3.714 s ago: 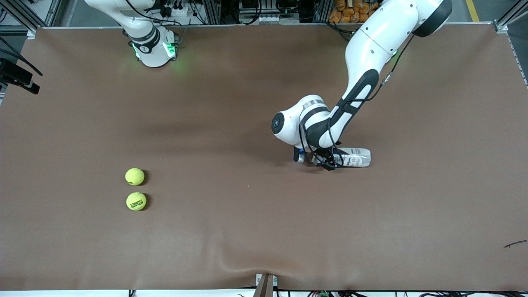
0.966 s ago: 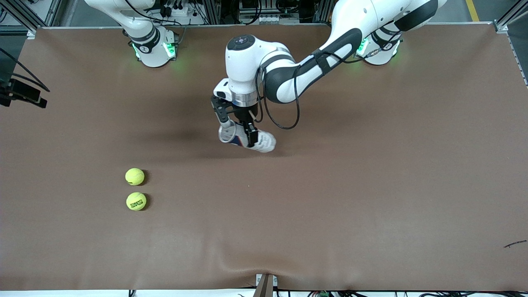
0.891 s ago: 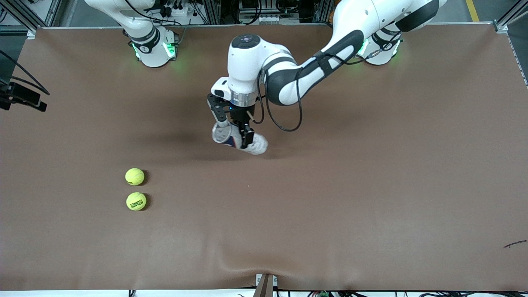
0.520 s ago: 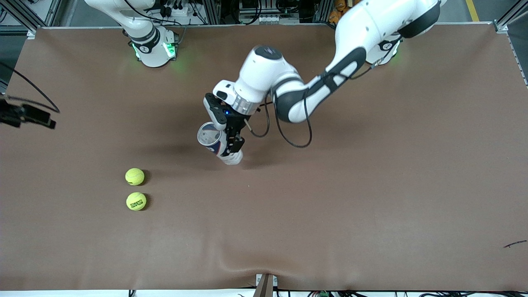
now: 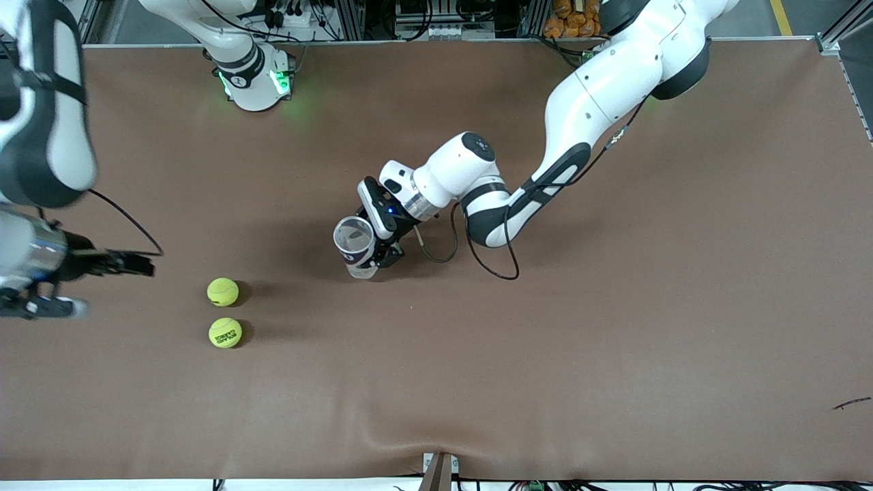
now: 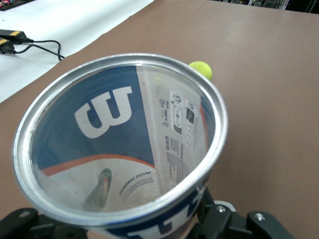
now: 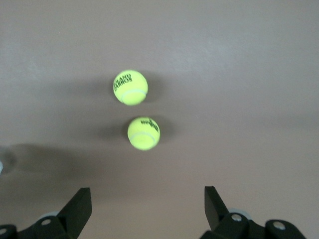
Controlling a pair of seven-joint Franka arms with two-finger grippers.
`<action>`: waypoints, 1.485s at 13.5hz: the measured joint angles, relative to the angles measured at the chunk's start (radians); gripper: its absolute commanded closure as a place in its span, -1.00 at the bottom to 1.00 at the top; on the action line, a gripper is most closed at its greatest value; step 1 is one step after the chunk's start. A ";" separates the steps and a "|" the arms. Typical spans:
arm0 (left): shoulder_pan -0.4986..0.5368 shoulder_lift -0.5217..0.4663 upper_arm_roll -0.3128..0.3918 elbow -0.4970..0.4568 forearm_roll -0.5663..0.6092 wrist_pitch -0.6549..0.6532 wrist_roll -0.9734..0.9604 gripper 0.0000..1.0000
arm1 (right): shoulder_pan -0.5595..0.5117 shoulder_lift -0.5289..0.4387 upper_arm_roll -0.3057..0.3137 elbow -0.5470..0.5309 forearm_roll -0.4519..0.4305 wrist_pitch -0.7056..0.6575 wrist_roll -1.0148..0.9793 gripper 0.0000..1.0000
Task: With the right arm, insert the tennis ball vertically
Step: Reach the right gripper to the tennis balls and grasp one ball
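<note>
Two yellow tennis balls (image 5: 223,292) (image 5: 225,333) lie side by side on the brown table toward the right arm's end. In the right wrist view both balls (image 7: 130,87) (image 7: 143,133) show ahead of my right gripper (image 7: 147,201), which is open and holds nothing. In the front view the right gripper (image 5: 109,283) hangs in the air beside the balls. My left gripper (image 5: 378,235) is shut on a clear Wilson ball can (image 5: 355,247) that hangs slanted over mid-table, mouth up. The can (image 6: 119,144) is empty inside; one ball (image 6: 201,69) peeks past its rim.
The brown mat (image 5: 545,354) covers the whole table. A small dark scrap (image 5: 851,404) lies near the front corner at the left arm's end. Both arm bases (image 5: 256,82) stand along the table's back edge.
The left arm has tipped the can from flat on its side to slanted and lifted it. The right arm has swung into view above the table beside the balls.
</note>
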 measured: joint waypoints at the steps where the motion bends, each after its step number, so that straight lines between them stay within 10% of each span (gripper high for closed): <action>1: -0.001 0.000 0.004 0.000 0.000 0.000 0.000 -0.59 | 0.005 0.031 0.000 -0.002 0.000 0.040 0.000 -1.00; 8: -0.095 0.000 0.144 0.005 -0.001 0.009 0.000 -0.59 | 0.023 0.252 0.001 -0.005 0.000 0.321 0.000 -1.00; 20: -0.101 0.000 0.150 0.009 -0.001 0.010 0.000 -0.59 | 0.062 0.367 0.014 -0.004 0.005 0.452 0.009 -1.00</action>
